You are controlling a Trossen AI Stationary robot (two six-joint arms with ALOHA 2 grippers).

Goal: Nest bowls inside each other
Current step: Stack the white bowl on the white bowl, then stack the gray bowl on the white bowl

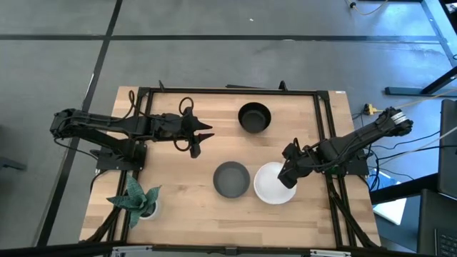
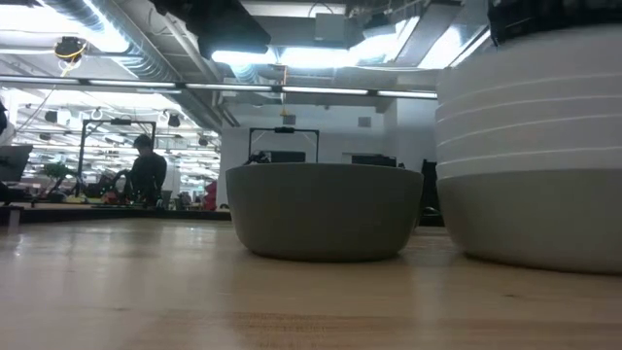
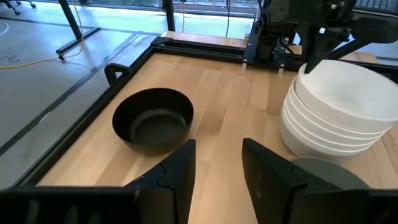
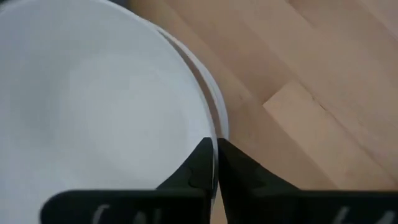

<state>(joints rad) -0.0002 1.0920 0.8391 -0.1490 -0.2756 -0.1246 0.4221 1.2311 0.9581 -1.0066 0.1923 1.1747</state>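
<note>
White stack rim pinched by the right end effector (image 4: 216, 163).

The white bowl stack (image 1: 274, 183) is held at counter (image 1: 214, 150) four o'clock, beside the grey bowl (image 1: 231, 178), presumably for seating; the black bowl (image 1: 254, 117) sits at one o'clock. The left end effector (image 3: 217, 165) is spread, idle.

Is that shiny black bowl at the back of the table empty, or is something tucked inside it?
Empty. The glossy black round bowl stands alone and upright on the wooden table; its bare inside shows in the left wrist view.

Grey bowl and white stack on the desk, seen level.
A grey bowl (image 2: 324, 216) stands upright at centre on the desk (image 2: 194, 292); just beside it, a stack of white bowls (image 2: 539, 146) rises taller. A person (image 2: 148, 173) stands far behind.
</note>
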